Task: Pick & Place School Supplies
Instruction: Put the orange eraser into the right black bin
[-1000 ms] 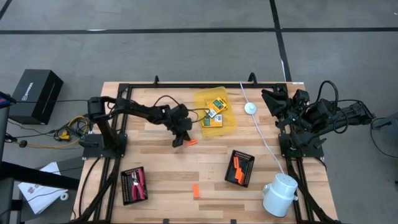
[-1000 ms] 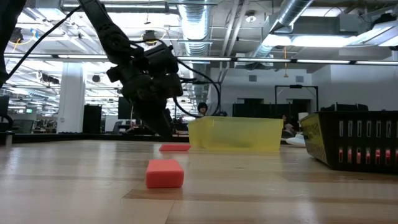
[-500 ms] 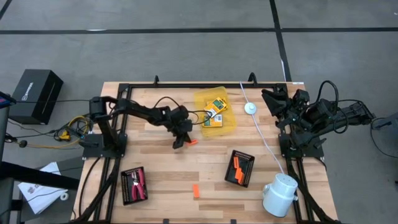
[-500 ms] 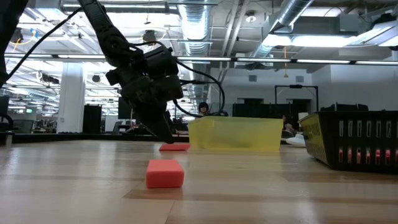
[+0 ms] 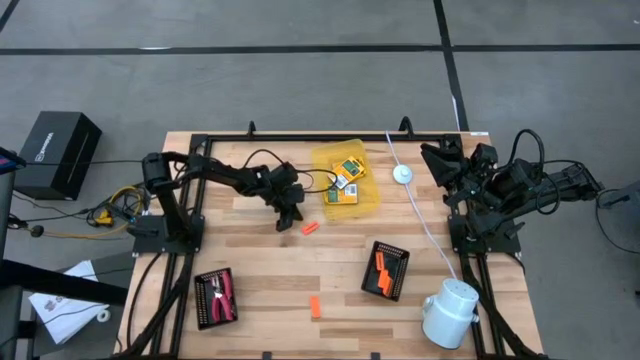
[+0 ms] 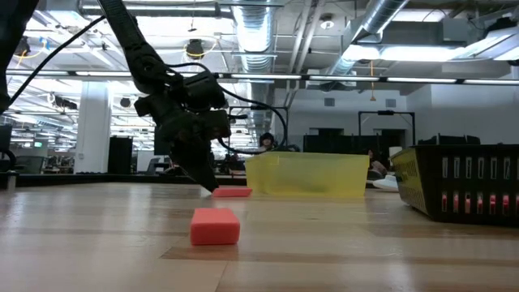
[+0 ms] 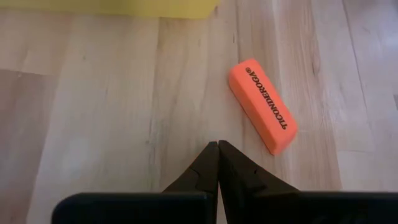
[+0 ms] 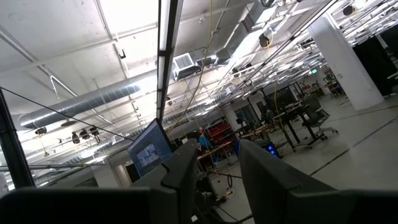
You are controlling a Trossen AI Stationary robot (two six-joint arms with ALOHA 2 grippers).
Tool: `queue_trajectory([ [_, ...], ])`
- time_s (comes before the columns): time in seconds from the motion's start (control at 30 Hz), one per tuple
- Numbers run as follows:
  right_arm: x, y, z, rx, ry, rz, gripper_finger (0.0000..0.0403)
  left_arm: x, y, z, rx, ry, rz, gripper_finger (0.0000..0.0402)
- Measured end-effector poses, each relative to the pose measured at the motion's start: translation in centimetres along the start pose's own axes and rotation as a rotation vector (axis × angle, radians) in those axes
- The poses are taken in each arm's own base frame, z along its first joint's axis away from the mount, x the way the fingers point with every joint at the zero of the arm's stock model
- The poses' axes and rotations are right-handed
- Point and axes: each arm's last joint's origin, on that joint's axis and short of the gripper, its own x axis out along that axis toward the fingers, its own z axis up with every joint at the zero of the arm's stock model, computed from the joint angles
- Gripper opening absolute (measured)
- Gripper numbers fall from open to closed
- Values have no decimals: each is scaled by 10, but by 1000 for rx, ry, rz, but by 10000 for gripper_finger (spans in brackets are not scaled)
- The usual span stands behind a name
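Orange stick (image 5: pixel 309 229) lies flat, long axis diagonal, beside closed left claw (image 5: pixel 285 222).

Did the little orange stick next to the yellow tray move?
Cannot tell; the orange stick looks about as near the yellow tray as before. The shut left gripper drew back from it.

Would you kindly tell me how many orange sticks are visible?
5: one beside the left gripper at, one near the front edge, three in the right black tray. More may be hidden.
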Motion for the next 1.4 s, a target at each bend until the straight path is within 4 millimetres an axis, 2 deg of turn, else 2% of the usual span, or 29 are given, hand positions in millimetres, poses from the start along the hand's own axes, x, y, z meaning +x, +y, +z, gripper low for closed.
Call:
queue_trajectory([
  [0.23,0,0,0,0,0,0,111,-3,-2,2,-46,-20,-10,0],
  [0.4,0,0,0,-1,0,0,111,-14,-10,17,-17,-126,-12,0],
  [0.67,0,0,0,-1,-1,-1,111,-13,-15,18,-23,-132,-36,0],
  [1.07,0,0,0,-2,0,-1,111,-5,-32,20,25,-117,-53,0],
  [1.4,0,0,0,-1,-1,-1,111,11,-28,11,5,-61,-36,0],
])
